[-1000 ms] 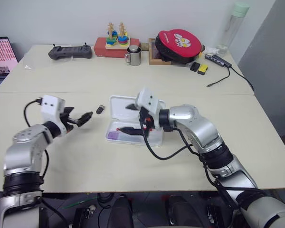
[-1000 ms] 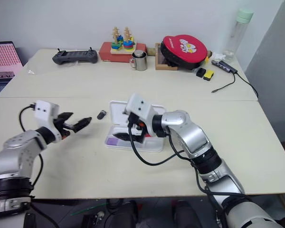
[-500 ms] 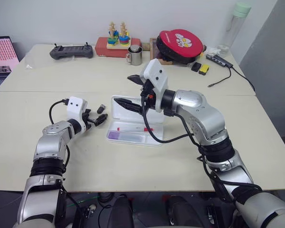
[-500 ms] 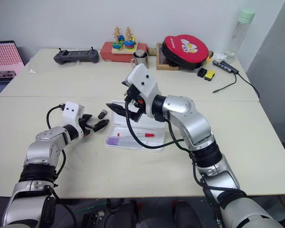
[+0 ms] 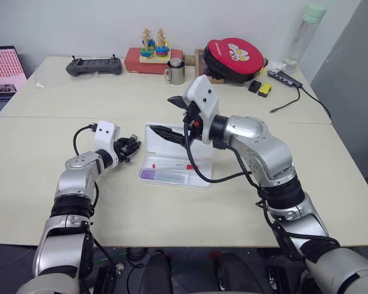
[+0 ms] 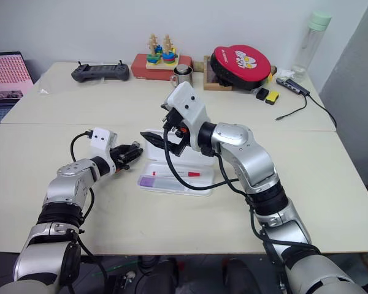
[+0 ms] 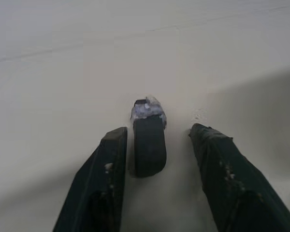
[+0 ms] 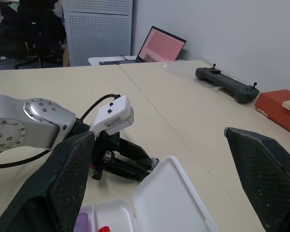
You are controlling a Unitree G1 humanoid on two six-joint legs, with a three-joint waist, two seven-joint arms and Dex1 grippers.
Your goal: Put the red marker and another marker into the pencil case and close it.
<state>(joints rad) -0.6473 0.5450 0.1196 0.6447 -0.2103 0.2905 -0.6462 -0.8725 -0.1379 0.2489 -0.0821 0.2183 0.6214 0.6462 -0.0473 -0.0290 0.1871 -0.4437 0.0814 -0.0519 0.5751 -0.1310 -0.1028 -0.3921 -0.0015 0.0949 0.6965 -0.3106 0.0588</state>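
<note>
- One pencil case (image 5: pixel 172 177), lid up, on the worktop (image 5: pixel 233 202); one marker inside: red marker (image 5: pixel 172 166), beside a flat purple piece (image 5: pixel 148 174).
- One small black stub (image 7: pixel 148 145) between the left pincer (image 7: pixel 157 140) fingers, a gap on one side; firm grasp unclear.
- Right pincer (image 5: pixel 172 116) released, above the case.
- Since earlier: left pincer moved in to the stub and narrowed; right pincer lifted out of the case.

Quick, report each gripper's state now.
Left gripper: partly open, fingers either side of the small black stubby object on the table, not clamped.
Right gripper: wide open, holding nothing, above the pencil case.
</note>
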